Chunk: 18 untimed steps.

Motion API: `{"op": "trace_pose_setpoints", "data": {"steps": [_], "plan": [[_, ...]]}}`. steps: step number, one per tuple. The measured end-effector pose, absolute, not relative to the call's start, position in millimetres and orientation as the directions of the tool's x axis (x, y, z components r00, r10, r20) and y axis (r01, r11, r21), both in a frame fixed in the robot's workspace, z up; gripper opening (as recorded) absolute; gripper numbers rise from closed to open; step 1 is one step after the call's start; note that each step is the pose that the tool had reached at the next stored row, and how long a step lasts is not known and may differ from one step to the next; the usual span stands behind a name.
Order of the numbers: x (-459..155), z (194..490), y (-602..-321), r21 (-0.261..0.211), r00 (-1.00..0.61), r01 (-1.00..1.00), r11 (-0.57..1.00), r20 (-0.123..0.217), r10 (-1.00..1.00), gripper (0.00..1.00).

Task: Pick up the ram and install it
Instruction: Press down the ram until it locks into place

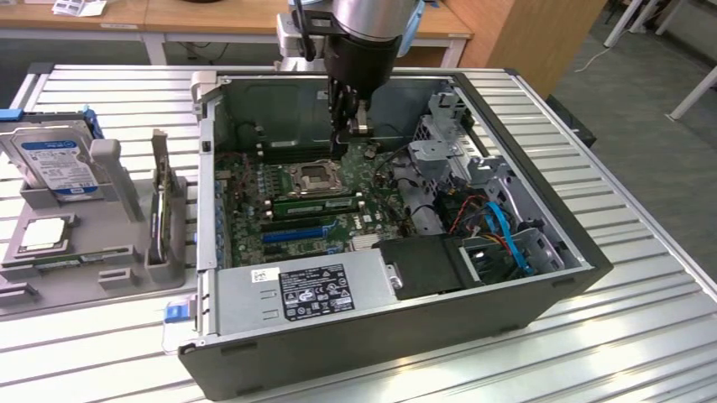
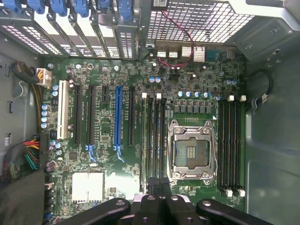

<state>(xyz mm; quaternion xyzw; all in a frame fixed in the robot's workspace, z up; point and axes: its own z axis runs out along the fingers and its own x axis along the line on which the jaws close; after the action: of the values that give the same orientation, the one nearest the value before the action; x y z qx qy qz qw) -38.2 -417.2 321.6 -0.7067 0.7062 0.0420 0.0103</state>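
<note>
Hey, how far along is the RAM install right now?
Done: a green RAM stick already stands slotted beside the CPU socket. In hand: nothing visible; the end effector is shut, inside the case, over the memory slots. Left: whether the stick is fully latched can't be told.

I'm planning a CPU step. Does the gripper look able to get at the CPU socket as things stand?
Probably yes: the case lies open, the gripper hangs shut inside it near the CPU socket, and no cable crosses the socket.
</note>
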Motion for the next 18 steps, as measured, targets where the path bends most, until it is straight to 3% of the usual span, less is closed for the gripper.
{"op": "trace_pose_setpoints", "data": {"steps": [18], "plan": [[-10.8, 321.6, -417.3, 0.045, -0.001, -0.999, -0.003, -0.074, -0.997, 0.10]]}}
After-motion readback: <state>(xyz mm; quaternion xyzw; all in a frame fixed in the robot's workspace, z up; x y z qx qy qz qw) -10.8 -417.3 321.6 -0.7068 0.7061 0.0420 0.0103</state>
